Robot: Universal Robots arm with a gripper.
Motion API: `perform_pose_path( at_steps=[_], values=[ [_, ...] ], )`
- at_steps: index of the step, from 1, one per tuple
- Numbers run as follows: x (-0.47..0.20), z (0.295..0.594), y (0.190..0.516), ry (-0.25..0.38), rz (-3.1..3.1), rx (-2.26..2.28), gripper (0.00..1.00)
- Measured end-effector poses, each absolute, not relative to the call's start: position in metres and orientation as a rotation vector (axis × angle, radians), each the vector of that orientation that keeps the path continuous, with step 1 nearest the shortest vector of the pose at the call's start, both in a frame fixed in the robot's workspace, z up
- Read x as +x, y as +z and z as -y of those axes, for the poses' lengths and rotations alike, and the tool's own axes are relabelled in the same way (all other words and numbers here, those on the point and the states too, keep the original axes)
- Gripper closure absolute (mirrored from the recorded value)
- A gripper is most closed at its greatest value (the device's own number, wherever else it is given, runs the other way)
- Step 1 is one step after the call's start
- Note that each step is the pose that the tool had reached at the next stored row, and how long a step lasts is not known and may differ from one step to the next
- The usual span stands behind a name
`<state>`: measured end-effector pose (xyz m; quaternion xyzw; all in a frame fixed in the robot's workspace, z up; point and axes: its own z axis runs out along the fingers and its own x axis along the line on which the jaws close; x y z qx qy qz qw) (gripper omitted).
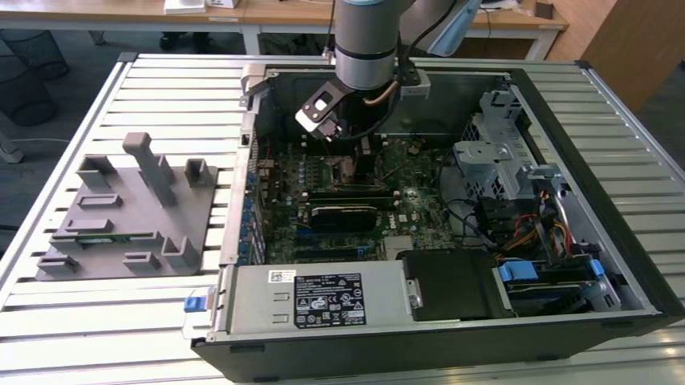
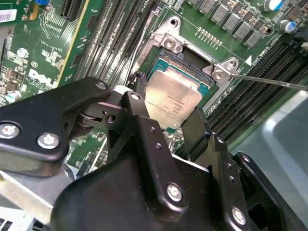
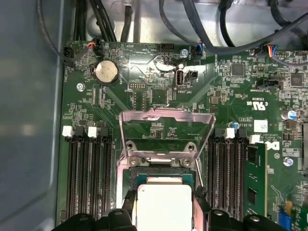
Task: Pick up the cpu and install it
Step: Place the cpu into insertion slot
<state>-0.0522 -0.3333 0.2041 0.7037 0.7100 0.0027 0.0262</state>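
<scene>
The cpu [image 2: 172, 97], a flat square chip with a silvery top, sits between my gripper's [image 2: 166, 109] two black fingers [image 2: 144, 127], which press on its opposite edges. It hangs right over the open motherboard socket [image 2: 192, 62]; I cannot tell if it touches the socket floor. In the first wrist view the cpu [image 3: 163, 207] lies just below the raised metal load plate [image 3: 166, 130]. In the exterior view my gripper [image 1: 362, 160] reaches down into the open computer case [image 1: 557, 104] over the board's middle.
Memory slots [image 3: 89, 178] flank the socket, and one holds a green stick [image 3: 252, 180]. The thin socket lever [image 2: 269, 82] sticks out sideways. Cables and a drive cage [image 1: 503, 160] fill the case at the exterior view's right. A grey fixture [image 1: 123, 212] stands at its left.
</scene>
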Motion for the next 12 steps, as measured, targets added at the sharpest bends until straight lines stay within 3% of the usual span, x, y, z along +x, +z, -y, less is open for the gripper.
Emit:
perform_pose_path(
  at_steps=[12],
  values=[
    [-0.0524,0.3326,0.1974,0.009,-2.191,2.178,0.46]
  ],
)
